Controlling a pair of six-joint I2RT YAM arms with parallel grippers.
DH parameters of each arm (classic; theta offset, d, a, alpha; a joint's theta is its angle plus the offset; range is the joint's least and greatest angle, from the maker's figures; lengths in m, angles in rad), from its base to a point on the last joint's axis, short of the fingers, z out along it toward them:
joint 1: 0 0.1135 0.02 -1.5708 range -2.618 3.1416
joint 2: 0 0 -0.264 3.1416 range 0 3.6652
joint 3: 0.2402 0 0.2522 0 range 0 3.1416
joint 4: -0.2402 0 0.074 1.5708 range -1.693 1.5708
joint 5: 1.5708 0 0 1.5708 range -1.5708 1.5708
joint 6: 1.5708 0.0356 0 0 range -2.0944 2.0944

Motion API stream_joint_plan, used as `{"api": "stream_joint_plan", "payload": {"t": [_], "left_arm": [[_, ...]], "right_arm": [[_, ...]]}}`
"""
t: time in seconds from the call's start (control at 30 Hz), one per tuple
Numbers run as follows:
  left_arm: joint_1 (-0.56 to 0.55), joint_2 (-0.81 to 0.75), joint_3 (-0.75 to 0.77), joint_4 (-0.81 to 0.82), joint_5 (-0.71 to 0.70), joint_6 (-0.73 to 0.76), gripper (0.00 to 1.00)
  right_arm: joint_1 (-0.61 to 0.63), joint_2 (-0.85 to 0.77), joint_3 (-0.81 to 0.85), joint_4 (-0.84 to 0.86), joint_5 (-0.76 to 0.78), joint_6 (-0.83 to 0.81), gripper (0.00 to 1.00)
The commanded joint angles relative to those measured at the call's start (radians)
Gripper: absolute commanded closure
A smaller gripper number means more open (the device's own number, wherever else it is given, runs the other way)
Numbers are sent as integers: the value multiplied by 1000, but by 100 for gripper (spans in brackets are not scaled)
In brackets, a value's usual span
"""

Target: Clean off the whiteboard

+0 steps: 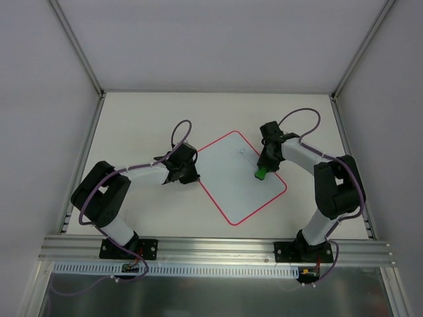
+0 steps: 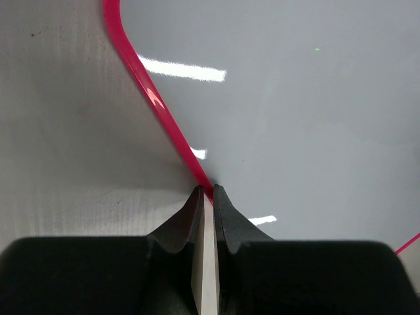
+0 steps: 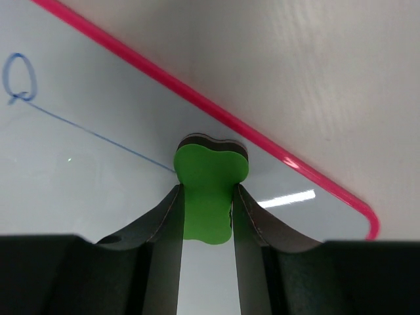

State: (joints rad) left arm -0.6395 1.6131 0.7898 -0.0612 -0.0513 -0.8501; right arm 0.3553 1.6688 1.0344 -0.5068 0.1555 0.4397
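The whiteboard (image 1: 241,178) lies flat at the centre of the table, turned so that its corners point far, near, left and right. A thin red border (image 1: 211,196) with rounded corners runs around it. A thin blue line drawing (image 3: 20,79), a small loop with a long straight tail, marks the board near its far corner; the top view shows it only as a faint trace.

A green eraser (image 1: 261,174) with a dark underside stands on the board close to its right-hand edge, just inside the border. The right gripper (image 1: 262,170) grasps this eraser: in the right wrist view the two fingers (image 3: 244,210) press against its green sides, and the eraser (image 3: 207,190) projects beyond the fingertips. The tail of the blue line ends at the eraser's left side.

The left gripper (image 1: 182,173) sits at the board's left edge. In the left wrist view its jaws are clenched, with only a narrow slit between them, and the fingertips (image 2: 216,197) meet the red border (image 2: 157,108).

The table (image 1: 145,119) is matt white. White panels (image 1: 218,39) on metal posts enclose it on the left, far and right sides. An aluminium rail (image 1: 218,247) at the near edge carries both arm bases. Purple cables (image 1: 178,129) loop along each arm.
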Motion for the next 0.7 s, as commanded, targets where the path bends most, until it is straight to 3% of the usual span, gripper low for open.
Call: {"api": "stream_joint_plan", "payload": {"t": [0.0, 0.4, 0.53, 0.67], "left_arm": [[-5, 93, -38, -161, 42, 75, 100], [-9, 88, -40, -161, 48, 91, 100], [-9, 84, -41, -161, 48, 89, 100], [-8, 82, -44, -161, 45, 86, 100]], "right_arm": [[54, 94, 116, -13, -4, 4, 100], [126, 474, 573, -102, -13, 60, 100], [131, 560, 735, -148, -4, 67, 100], [126, 598, 797, -211, 42, 67, 100]]}}
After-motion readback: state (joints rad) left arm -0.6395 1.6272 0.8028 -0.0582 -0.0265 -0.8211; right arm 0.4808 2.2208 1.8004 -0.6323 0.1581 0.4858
